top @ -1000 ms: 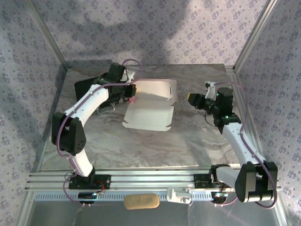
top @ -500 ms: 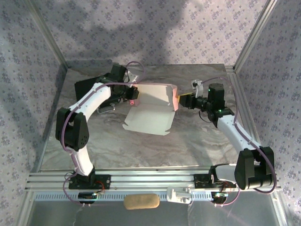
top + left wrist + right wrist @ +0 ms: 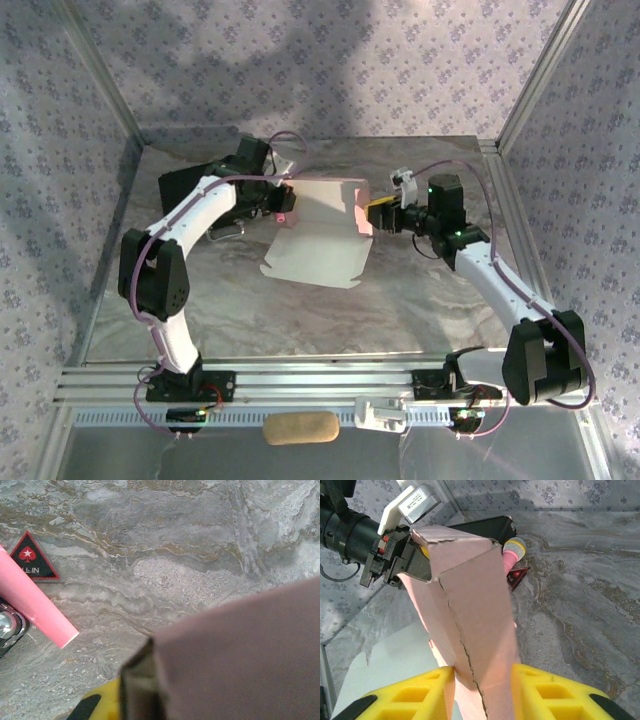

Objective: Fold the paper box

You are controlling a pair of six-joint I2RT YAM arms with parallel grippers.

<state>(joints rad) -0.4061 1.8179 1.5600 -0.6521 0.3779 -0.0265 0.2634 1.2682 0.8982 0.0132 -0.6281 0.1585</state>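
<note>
- A pale pink thin-cardboard paper box (image 3: pixel 318 250) sits half-formed near the middle of a grey marbled surface (image 3: pixel 400 310). From overhead, its white inner side faces up and its flat panel spreads toward 6 o'clock.
- The 12 o'clock part of the paper box stands up off the surface as a long pink wall running between the two arms.
- The left fingers (image 3: pixel 283 203) are at the 9 o'clock end of that wall, clenched on the cardboard. The right wrist view shows them clamped on the wall's far end.
- The right fingers (image 3: pixel 373 212) have yellow pads and meet the 3 o'clock end of the wall. In the right wrist view one pad stands on each side of the pink wall, not yet grasping it.
- In the left wrist view, pink cardboard fills the 4 o'clock corner, and a bit of yellow pad shows at the 7 o'clock edge.
- A black rectangular case (image 3: pixel 185 185) lies on the surface at 10 o'clock from the paper box, partly under the left arm.
- A pink cylinder (image 3: pixel 35 605) lies on the surface near the case, and a black triangular sticker with a red spade (image 3: pixel 32 562) lies just beside it.
</note>
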